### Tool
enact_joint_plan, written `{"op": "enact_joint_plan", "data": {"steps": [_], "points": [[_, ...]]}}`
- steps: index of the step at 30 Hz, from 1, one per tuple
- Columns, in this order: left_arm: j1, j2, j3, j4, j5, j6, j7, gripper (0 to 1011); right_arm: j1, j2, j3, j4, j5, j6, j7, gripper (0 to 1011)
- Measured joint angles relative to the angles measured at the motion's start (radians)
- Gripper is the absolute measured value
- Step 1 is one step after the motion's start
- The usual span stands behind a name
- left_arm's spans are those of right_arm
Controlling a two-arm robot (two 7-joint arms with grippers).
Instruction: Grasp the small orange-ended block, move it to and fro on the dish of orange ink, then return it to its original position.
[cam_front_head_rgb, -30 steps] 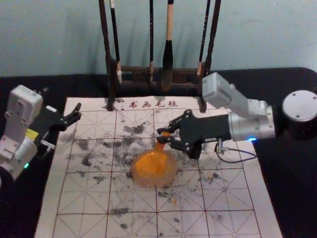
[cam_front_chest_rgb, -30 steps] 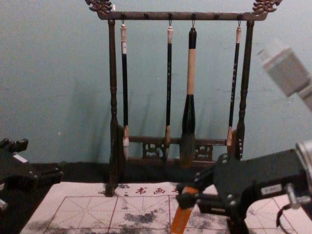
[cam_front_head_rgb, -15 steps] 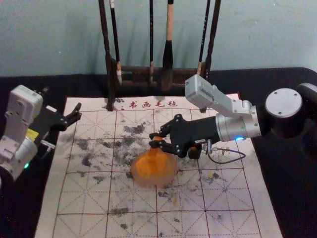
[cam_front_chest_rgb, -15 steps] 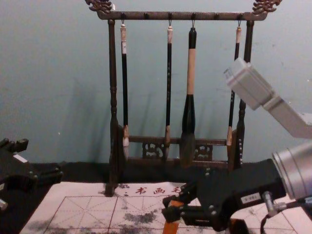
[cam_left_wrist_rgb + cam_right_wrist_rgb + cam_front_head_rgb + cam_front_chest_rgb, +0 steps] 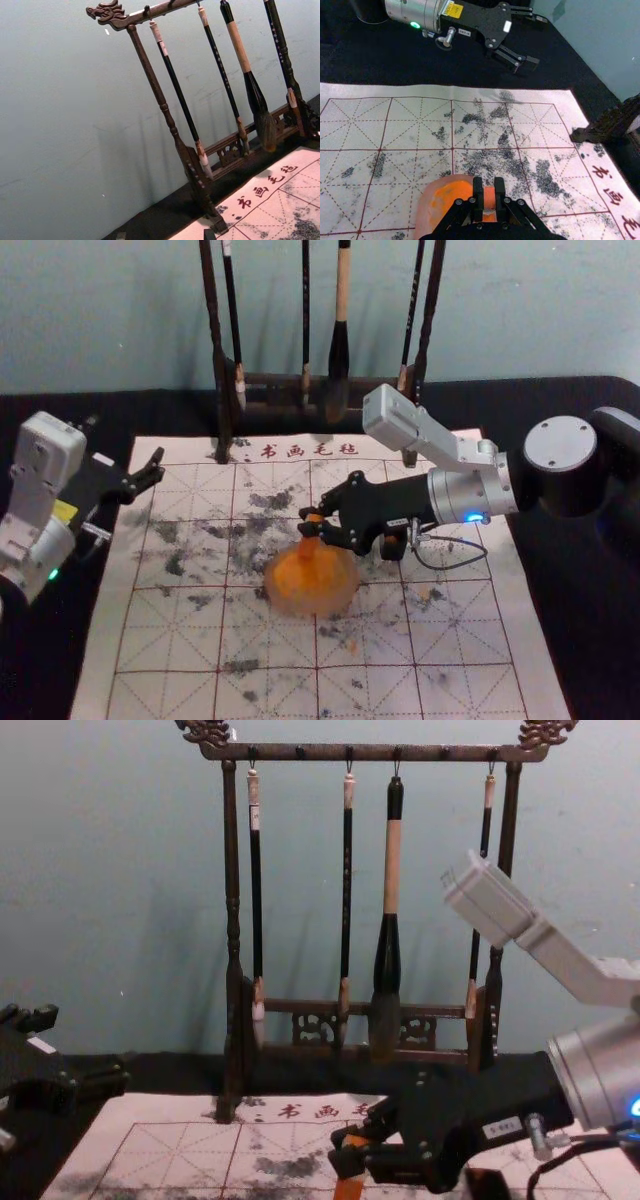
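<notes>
My right gripper [image 5: 308, 521] is shut on the small orange block [image 5: 307, 548], which slants down over the far part of the round dish [image 5: 346, 592] of orange ink; whether its lower end touches the ink I cannot tell. In the right wrist view, the block [image 5: 489, 198] is pinched between the fingertips of the right gripper [image 5: 488, 192], with the dish [image 5: 426, 202] beside and below it. At the mat's far left corner, my left gripper [image 5: 124, 442] is parked with its fingers spread; the left wrist view has the left gripper's [image 5: 165, 235] tips apart.
Behind the mat stands a dark wooden rack [image 5: 232, 970] with hanging brushes [image 5: 388, 950]. A small black object [image 5: 394, 542] sits right of the dish, close under the right gripper. The ink-stained white mat [image 5: 180, 640] lies on a black tablecloth [image 5: 580, 640].
Still gripping the block, the right gripper has shifted left, mostly in the first half second, and the block now overlaps the dish further left. The left gripper and dish have stayed put.
</notes>
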Motion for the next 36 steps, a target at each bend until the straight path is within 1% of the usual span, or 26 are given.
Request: {"op": "enact_joint_plan", "data": {"steps": [16, 24, 36], "points": [[0.0, 0.0, 0.0, 0.0, 0.0, 0.0, 0.0, 1001, 0.004, 0.006, -0.015, 0.002, -0.006, -0.003, 0.004, 132], [0.0, 0.0, 0.0, 0.0, 0.0, 0.0, 0.0, 1001, 0.001, 0.017, -0.013, -0.01, -0.009, -0.004, -0.001, 132], [0.0, 0.0, 0.0, 0.0, 0.0, 0.0, 0.0, 1001, -0.013, 0.045, -0.005, -0.044, -0.007, -0.003, 0.0, 131]]}}
